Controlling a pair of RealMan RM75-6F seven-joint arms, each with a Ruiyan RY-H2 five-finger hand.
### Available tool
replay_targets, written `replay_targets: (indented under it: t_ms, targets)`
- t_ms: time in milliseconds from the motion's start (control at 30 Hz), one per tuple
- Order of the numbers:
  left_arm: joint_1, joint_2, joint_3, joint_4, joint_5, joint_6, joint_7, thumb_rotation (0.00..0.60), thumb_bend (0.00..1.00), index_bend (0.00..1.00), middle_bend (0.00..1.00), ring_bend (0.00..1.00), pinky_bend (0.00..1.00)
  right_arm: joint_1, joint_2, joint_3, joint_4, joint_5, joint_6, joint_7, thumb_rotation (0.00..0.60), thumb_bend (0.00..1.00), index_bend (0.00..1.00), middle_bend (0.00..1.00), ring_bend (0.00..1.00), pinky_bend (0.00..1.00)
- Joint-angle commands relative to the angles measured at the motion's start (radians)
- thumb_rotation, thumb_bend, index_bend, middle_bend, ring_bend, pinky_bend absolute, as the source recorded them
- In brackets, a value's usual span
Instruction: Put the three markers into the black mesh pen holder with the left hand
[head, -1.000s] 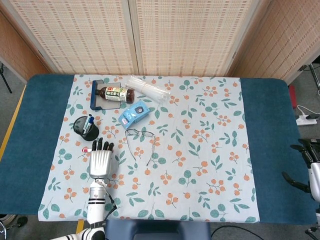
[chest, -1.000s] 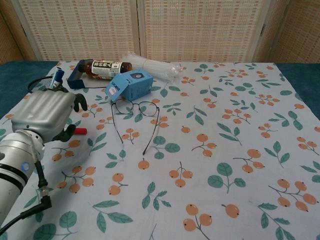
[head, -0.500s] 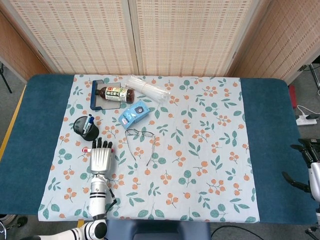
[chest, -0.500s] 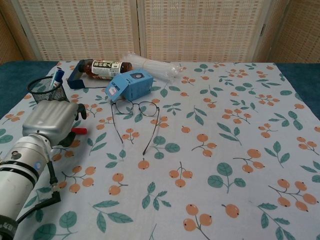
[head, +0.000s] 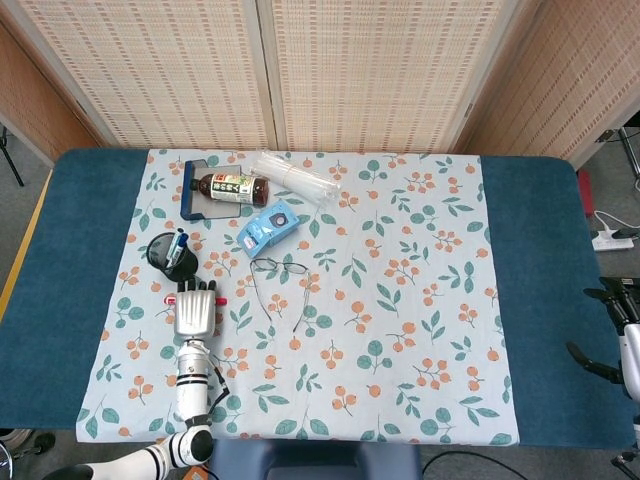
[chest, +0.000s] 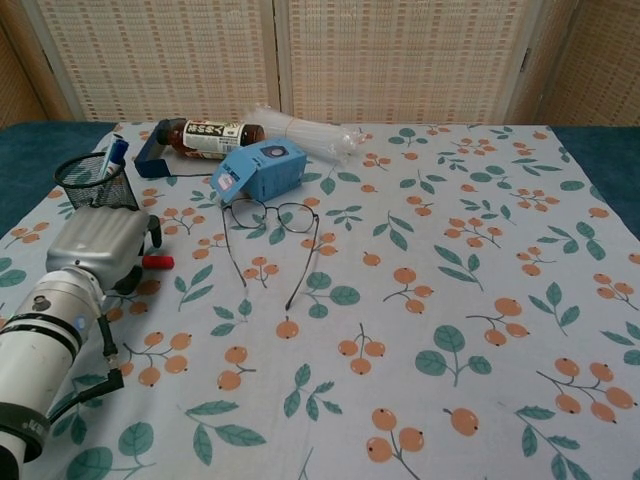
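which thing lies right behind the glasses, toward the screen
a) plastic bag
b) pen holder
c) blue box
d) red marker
c: the blue box lies just behind the glasses; the pen holder and red marker are off to the left, by the left hand.

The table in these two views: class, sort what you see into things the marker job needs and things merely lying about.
Needed for the job:
left hand
red marker, lying by that hand
blue marker, already in the holder
black mesh pen holder

Lying about:
glasses
blue box
bottle
clear plastic bag
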Motion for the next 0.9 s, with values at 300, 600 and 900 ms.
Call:
replay_targets:
  t_ms: [300, 600, 900]
  targets:
    - [0.001, 0.000, 0.015, 0.004, 0.016, 0.038, -0.021, 0.600, 0.40, 0.50, 0.61, 0.24, 0.22, -0.001, 0.000, 0.002, 0.002, 0.000, 0.003, 0.002, 0.600, 0.10, 0.28, 0.14, 0.28, 0.16]
    - [0.093, 0.223, 0.036, -0.421, 0.057, 0.155, 0.002, 0.600, 0.40, 0.50, 0.60, 0.24, 0.22, -0.002, -0.001, 0.004, 0.004, -0.001, 0.008, 0.011, 0.600, 0.10, 0.28, 0.14, 0.28, 0.16]
    - [0.181, 0.901, -0.117, -1.226, -0.087, -0.187, -0.410, 0.600, 0.40, 0.52, 0.61, 0.24, 0.21, 0.002, -0.004, -0.002, -0.004, -0.015, 0.003, 0.009, 0.600, 0.10, 0.28, 0.14, 0.28, 0.16]
